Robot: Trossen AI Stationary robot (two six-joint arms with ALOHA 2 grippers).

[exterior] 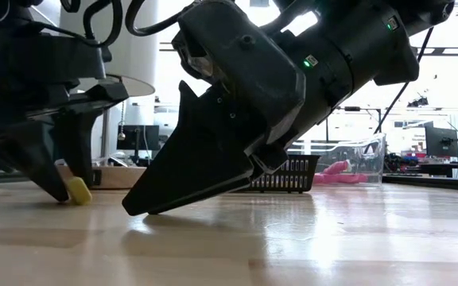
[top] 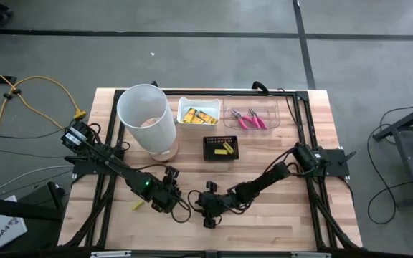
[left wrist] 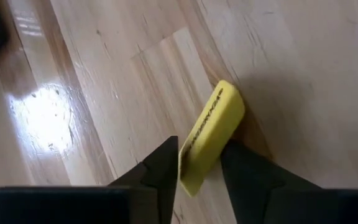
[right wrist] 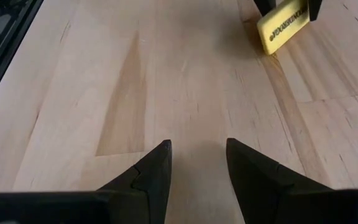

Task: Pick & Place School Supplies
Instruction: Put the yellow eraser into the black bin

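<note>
My left jaws (left wrist: 199, 171) pinch a yellow eraser (left wrist: 211, 135) on the counter (left wrist: 104, 93) near edge; I should squeeze squarely, then lift straight. My right jaws (right wrist: 197, 165) rest spread, empty.

Along the far side of the bench (top: 292, 215) stand, from left to right, the tall bin (top: 146, 119), a small tub (top: 198, 115) holding packets (top: 196, 116), and a clear tray (top: 252, 118) holding two plier-like tools (top: 250, 120). Just nearer than the tub sits a small basket (top: 221, 147) with blocks (top: 224, 150) in it. At the near middle, the left gripper (top: 165, 203) straddles an eraser on the bench (left wrist: 209, 135); the right gripper (top: 206, 206) sits just to its right.
</note>
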